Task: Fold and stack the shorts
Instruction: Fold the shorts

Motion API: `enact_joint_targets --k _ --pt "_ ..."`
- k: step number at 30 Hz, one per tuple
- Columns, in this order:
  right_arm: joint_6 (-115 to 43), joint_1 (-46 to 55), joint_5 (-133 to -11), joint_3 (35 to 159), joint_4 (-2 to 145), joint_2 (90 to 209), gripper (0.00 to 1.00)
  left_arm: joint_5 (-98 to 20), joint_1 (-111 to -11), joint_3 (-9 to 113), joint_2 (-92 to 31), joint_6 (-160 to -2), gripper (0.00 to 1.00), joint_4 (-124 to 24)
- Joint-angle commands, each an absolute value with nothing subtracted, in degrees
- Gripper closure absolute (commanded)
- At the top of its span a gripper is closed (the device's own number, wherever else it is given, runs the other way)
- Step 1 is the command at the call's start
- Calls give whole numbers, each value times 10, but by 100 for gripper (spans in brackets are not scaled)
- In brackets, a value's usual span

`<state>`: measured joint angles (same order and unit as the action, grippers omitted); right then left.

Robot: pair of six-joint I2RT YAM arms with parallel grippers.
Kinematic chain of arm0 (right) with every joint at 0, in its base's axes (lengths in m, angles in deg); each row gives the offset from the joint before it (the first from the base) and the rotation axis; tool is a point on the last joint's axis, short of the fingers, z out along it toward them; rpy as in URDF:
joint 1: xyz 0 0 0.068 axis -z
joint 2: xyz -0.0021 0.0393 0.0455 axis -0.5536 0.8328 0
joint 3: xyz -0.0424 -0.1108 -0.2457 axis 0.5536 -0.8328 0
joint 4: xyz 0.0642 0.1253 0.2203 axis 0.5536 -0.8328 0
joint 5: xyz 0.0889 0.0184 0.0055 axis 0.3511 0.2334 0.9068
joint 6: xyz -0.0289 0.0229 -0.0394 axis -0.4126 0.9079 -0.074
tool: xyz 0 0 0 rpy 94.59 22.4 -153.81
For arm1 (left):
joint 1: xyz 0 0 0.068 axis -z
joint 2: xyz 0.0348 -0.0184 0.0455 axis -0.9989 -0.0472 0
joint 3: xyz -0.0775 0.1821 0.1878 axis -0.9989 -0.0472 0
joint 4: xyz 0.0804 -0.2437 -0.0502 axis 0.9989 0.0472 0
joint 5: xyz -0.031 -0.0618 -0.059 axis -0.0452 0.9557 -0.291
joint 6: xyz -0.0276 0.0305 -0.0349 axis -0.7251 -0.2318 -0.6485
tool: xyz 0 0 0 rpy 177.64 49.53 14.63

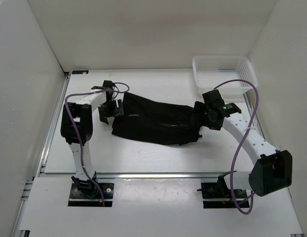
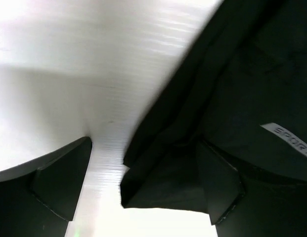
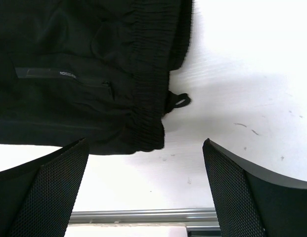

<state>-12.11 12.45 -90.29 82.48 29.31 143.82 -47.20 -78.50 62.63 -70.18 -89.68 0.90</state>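
Top external view: the shorts (image 1: pixel 155 121) lie lengthwise, left to right, on the surface (image 1: pixel 143 158), one end at each arm. The left end effector (image 1: pixel 109 109) and the right end effector (image 1: pixel 199 118) both gape wide, holding nothing.

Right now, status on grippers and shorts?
Left gripper open, right gripper open. Black shorts on table between them, ungripped. White mesh basket far right, apart.

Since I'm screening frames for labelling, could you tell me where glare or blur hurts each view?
Left wrist: table blown out by glare, shorts soft and close. Right wrist: sharp, waistband ribbing clear. Top external: evenly lit, shorts nearly featureless black.
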Motion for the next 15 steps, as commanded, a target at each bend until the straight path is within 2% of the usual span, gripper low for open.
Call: enact_joint_targets --k 1,3,4,5,6,15 --pt "-131 136 -920 846 267 1418 0 -434 -765 650 -709 -876 10 0" --pt "-131 142 -920 846 267 1418 0 -425 -759 651 -715 -876 27 -6" --pt "-136 142 -920 846 267 1418 0 -425 -759 651 -715 -876 42 -6" --pt "-136 142 -920 852 267 1418 0 -425 -759 651 -721 -883 79 -6" --pt "-136 142 -920 852 267 1418 0 -425 -759 651 -721 -883 90 -6" --pt "-141 142 -926 841 267 1413 0 -530 -833 611 -605 -934 90 -6"
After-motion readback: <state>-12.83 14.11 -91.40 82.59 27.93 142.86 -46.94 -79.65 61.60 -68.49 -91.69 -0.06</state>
